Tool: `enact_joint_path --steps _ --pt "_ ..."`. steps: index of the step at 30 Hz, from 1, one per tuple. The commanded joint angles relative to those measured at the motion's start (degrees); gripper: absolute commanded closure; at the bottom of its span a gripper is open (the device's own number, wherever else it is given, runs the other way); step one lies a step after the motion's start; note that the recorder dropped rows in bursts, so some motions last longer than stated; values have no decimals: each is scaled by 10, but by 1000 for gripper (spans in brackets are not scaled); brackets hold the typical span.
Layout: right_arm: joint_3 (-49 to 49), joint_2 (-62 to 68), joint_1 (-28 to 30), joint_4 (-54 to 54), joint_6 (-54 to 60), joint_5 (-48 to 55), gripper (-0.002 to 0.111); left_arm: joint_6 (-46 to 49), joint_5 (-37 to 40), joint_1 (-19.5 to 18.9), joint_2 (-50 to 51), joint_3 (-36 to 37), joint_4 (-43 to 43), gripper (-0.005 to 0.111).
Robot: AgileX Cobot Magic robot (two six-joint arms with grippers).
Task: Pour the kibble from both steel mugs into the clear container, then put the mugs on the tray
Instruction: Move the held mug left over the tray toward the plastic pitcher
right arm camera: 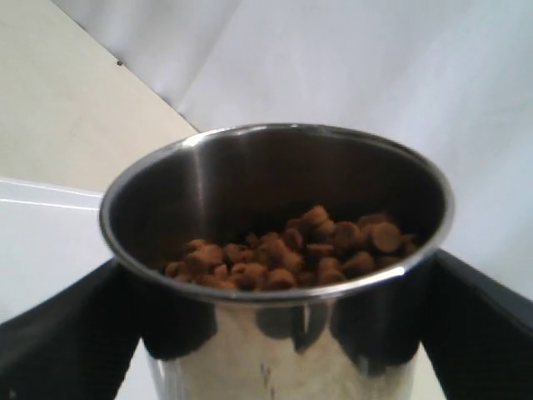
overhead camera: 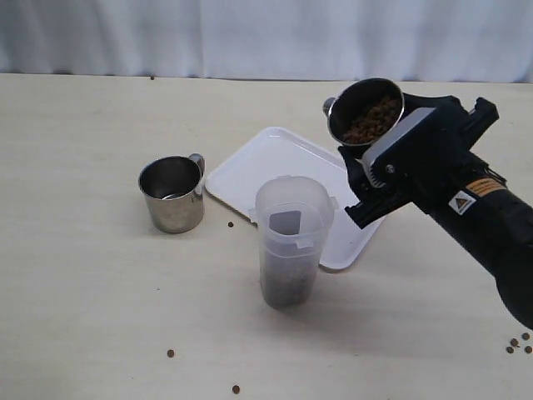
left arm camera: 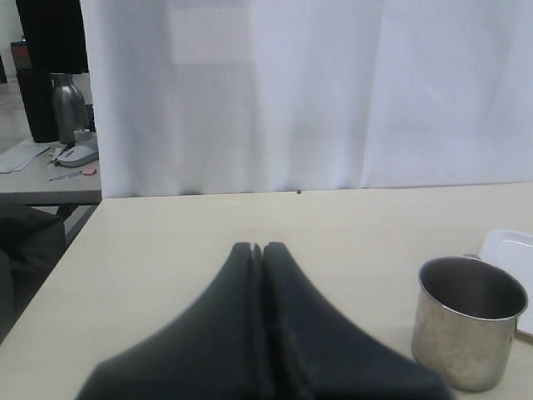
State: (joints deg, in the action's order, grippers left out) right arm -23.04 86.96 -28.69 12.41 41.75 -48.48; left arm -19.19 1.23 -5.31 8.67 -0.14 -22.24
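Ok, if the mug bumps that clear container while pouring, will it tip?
Possibly. The clear container is tall and narrow, so a knock near its rim could topple it. No kibble shows in its bottom to steady it. Its smooth plastic may also slide on the table.

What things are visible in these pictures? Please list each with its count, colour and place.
table: one, beige.
curtain: one, white, behind the table.
tray: one, white, flat on the table.
container: one, clear, upright on the table before the tray.
empty mug: one, shiny steel, on the table left of the container.
filled mug: one, shiny steel, tilted, raised at the right behind the container.
kibble: many, brown, in the filled mug; several loose on the table.
right jaws: black, gripping the filled mug.
left jaws: black, shut, empty, over the table near the empty mug.
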Motion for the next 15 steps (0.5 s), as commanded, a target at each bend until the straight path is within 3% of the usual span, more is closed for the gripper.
enact_joint_path --steps 1,15 --pt "2 -6 -1 -27 -8 -25 103 -2 -3 -1 -4 1 1 107" --pt "17 -6 -1 -66 4 -22 103 -2 -3 -1 -4 1 1 107"
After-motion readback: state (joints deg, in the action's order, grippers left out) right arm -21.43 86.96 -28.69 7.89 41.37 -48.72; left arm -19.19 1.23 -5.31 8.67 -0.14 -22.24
